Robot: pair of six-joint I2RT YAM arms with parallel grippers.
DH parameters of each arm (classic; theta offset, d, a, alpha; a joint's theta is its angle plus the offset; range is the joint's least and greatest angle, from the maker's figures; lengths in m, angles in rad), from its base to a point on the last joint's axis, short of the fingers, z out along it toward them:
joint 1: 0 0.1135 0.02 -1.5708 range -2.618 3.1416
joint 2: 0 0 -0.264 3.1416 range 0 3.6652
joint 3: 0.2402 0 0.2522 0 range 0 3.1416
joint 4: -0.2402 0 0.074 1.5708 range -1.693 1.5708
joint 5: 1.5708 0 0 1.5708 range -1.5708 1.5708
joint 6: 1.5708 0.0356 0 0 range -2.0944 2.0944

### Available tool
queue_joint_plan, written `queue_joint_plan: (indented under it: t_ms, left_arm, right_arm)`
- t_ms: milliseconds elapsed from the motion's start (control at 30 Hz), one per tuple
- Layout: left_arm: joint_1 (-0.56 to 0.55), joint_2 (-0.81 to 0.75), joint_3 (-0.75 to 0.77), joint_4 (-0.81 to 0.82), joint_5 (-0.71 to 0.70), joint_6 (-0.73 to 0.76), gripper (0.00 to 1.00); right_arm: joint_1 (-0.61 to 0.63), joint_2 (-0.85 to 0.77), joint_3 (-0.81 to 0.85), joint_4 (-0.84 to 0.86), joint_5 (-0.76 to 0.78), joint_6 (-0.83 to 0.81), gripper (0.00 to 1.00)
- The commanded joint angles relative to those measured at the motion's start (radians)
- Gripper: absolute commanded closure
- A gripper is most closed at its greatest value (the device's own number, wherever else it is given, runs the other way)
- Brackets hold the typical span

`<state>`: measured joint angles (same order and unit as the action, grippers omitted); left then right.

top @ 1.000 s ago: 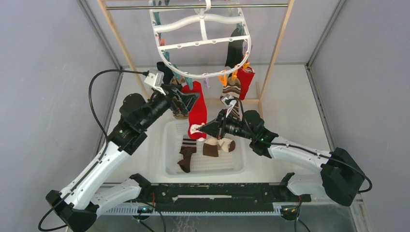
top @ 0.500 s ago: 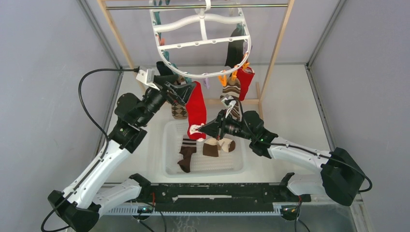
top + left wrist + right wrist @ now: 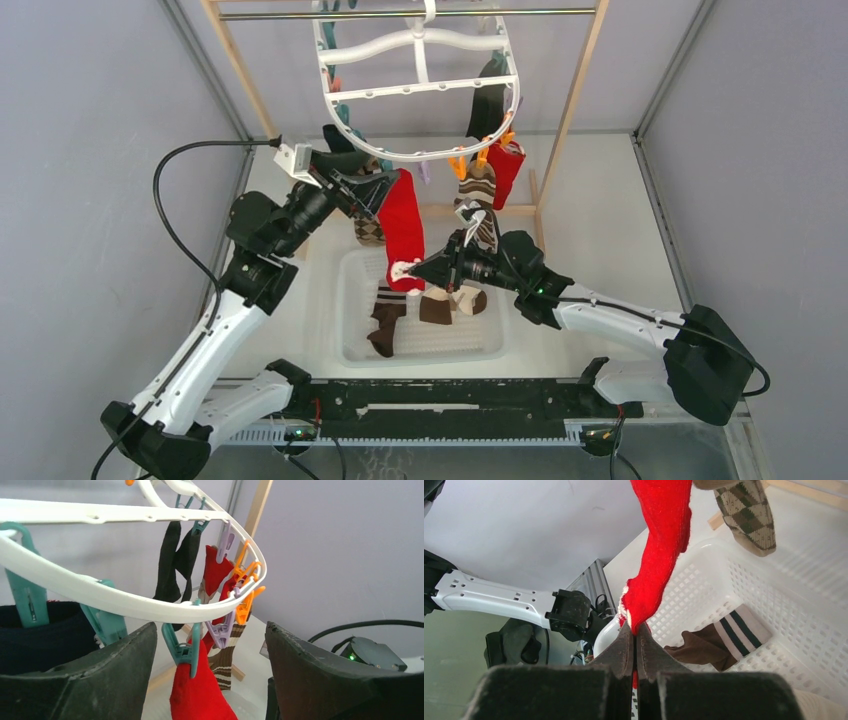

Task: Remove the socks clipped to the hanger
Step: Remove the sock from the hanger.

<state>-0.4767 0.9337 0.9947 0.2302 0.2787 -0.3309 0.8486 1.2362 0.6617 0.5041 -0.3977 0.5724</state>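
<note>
Left: over the last second the left gripper point(image 3: 210, 630) has climbed up and back to the near rim of the hanger point(image 3: 415, 155). Its jaws stand wide apart and hold nothing. The teal clip point(image 3: 184, 647) pinning the red sock point(image 3: 402, 225) now sits in the gap between them, apparently untouched.

Centre: the red sock hangs from that clip over the white basket point(image 3: 350, 300).

Right: the right gripper point(image 3: 418, 270) has not shifted and is clamped on the sock's white-marked toe.

Our reading is that the release is set up, with the left to squeeze the clip and the right to draw the sock down. The task looks partly done, since other socks remain clipped.

Views: only the left wrist shows the clip centred in the gap, which the arm hides from overhead. It also shows black socks point(image 3: 176, 560) further along the rim. Only the right wrist shows fabric nipped between the closed fingers, above a brown striped sock point(image 3: 719, 637) lying in the basket. Only the overhead view shows both arms at once.
</note>
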Motion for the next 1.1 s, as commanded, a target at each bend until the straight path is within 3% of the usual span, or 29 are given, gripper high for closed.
queue_joint_plan:
  t_ms: [0, 100, 200, 267, 300, 533, 667, 1067]
  left_arm:
    - [0.007, -0.03, -0.021, 0.025, 0.086, 0.027, 0.21]
    - [0.007, -0.027, -0.025, 0.022, 0.108, 0.029, 0.37]
    - [0.007, -0.023, -0.029, 0.018, 0.113, 0.03, 0.42]
    - [0.007, -0.018, -0.032, 0.012, 0.114, 0.039, 0.56]
    - [0.007, -0.016, -0.033, 0.007, 0.102, 0.042, 0.57]
    - [0.01, -0.004, -0.057, -0.004, 0.024, 0.075, 0.58]
    - [0.011, 0.0, -0.078, 0.015, -0.007, 0.078, 0.51]
    - [0.012, 0.044, -0.044, 0.052, 0.018, 0.044, 0.44]
  right_arm:
    - [0.016, -0.006, 0.041, 0.026, 0.017, -0.023, 1.0]
    - [0.018, -0.001, 0.04, 0.032, 0.017, -0.022, 1.0]
    - [0.02, -0.001, 0.04, 0.033, 0.015, -0.023, 1.0]
    - [0.02, -0.004, 0.041, 0.031, 0.013, -0.023, 1.0]
    - [0.02, -0.004, 0.041, 0.03, 0.013, -0.025, 1.0]
    - [0.02, -0.007, 0.036, 0.031, 0.011, -0.026, 1.0]
    - [0.019, -0.003, 0.035, 0.035, 0.008, -0.029, 1.0]
    - [0.018, 0.006, 0.035, 0.042, 0.0, -0.028, 1.0]
